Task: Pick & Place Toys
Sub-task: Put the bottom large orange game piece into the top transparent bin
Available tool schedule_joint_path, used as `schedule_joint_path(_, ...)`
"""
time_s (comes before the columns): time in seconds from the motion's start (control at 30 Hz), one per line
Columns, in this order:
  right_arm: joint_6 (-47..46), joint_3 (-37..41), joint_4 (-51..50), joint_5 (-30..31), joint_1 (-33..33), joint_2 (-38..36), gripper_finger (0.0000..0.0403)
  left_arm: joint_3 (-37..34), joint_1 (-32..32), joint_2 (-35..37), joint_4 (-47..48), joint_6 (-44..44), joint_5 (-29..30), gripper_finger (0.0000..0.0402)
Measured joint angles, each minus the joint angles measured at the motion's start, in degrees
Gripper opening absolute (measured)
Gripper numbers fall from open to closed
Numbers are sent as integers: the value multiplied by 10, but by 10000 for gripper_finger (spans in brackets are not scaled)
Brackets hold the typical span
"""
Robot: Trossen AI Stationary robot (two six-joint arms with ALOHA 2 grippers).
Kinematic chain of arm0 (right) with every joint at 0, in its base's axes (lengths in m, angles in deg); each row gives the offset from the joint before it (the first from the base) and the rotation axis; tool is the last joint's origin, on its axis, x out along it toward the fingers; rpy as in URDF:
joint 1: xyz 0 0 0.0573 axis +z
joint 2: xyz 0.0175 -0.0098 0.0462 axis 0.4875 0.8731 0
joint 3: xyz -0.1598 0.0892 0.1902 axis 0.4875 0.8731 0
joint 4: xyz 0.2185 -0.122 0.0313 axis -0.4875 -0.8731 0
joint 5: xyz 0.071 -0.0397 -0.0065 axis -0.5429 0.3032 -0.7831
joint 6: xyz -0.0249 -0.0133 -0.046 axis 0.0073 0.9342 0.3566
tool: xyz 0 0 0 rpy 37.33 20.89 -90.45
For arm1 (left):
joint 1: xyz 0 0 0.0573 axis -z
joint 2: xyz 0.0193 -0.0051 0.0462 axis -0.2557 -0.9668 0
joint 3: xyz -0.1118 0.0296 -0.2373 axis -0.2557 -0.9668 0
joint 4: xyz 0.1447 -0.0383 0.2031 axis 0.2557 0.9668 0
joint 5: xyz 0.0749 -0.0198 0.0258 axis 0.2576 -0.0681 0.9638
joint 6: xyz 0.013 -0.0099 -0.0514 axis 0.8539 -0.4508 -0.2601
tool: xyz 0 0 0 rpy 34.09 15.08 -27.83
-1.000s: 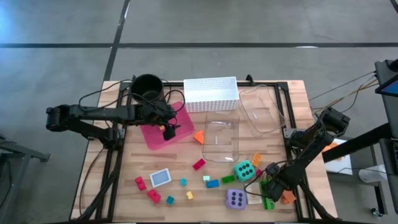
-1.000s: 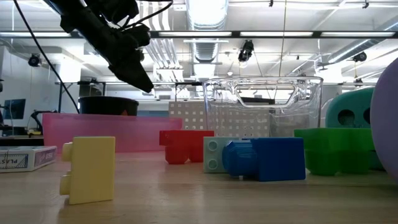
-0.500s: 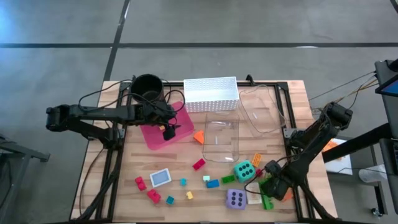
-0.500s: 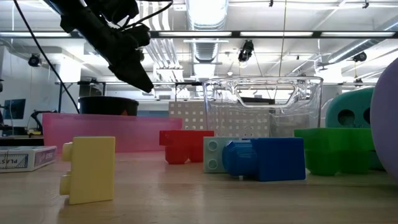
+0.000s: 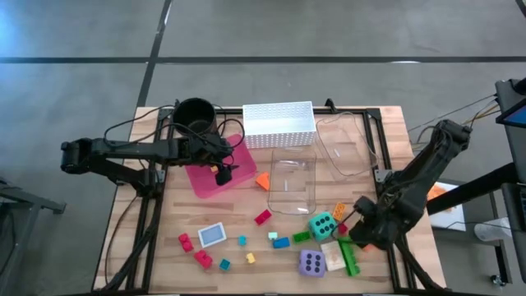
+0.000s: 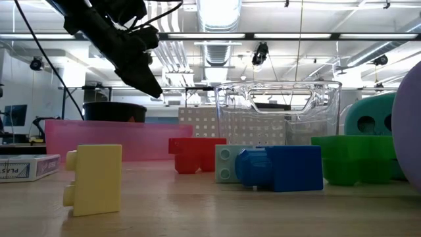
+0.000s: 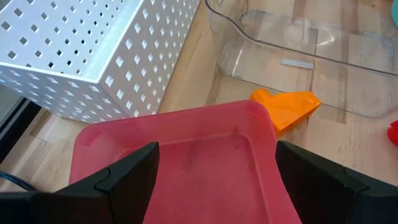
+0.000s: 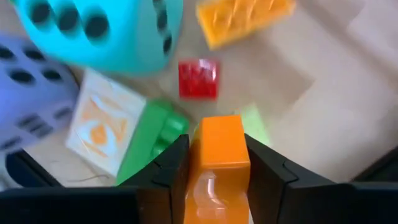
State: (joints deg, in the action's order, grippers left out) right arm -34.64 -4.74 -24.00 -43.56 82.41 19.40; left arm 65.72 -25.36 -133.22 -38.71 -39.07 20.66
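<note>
My right gripper [image 8: 216, 177] hangs over the table's near right part [image 5: 367, 233], shut on a small orange brick [image 8: 217, 149]. Below it lie a teal die [image 8: 99, 31], a purple die [image 8: 28, 68], a white card [image 8: 106, 127], a green brick [image 8: 155, 140], a red brick [image 8: 198, 79] and a flat orange brick [image 8: 245, 18]. More small bricks and a card [image 5: 212, 235] are scattered along the near side. My left gripper [image 7: 214, 186] waits open above the pink tray [image 5: 205, 177]. My right gripper pinches the orange brick by its two opposite sides [image 8: 194, 155] between its two fingers. The fingers come from above, pointing steeply down. The brick is lifted clear of the table, its far end sticking out past the fingertips.
A black pot [image 5: 195, 117], a white perforated basket [image 5: 279, 123] and two clear plastic containers [image 5: 292, 182] [image 5: 343, 146] stand along the far half. An orange piece [image 7: 287, 107] lies between the tray and a clear container.
My right gripper has risen from the table's near right corner with the orange brick and tipped to point more steeply down. The brick is now lifted clear, and the green brick and white card beneath it have come more clearly into view.
</note>
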Motion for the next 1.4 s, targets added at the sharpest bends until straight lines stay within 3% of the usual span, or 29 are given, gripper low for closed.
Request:
schedule_joint_path(0.23, 63, 0, -91, 159, -9, -118, 129, 0, 0, 0, 0, 0, 0, 326)
schedule_joint_path(0.47, 167, 0, -166, 375, -56, -238, 110, 0, 0, 0, 0, 0, 0, 326)
schedule_joint_path(0.6, 258, 0, -165, 446, -95, -295, 111, 0, 0, 0, 0, 0, 0, 326)
schedule_joint_path(0.77, 346, 0, -164, 502, -156, -345, 122, 0, 0, 0, 0, 0, 0, 326)
schedule_joint_path(0.97, 390, 1, -162, 540, -230, -375, 102, 0, 0, 0, 0, 0, 0, 326)
schedule_joint_path(1.2, 395, 20, -150, 538, -283, -352, 118, 0, 0, 0, 0, 0, 0, 326)
schedule_joint_path(1.4, 396, 65, -93, 545, -328, -318, 97, 0, 0, 0, 0, 0, 0, 326)
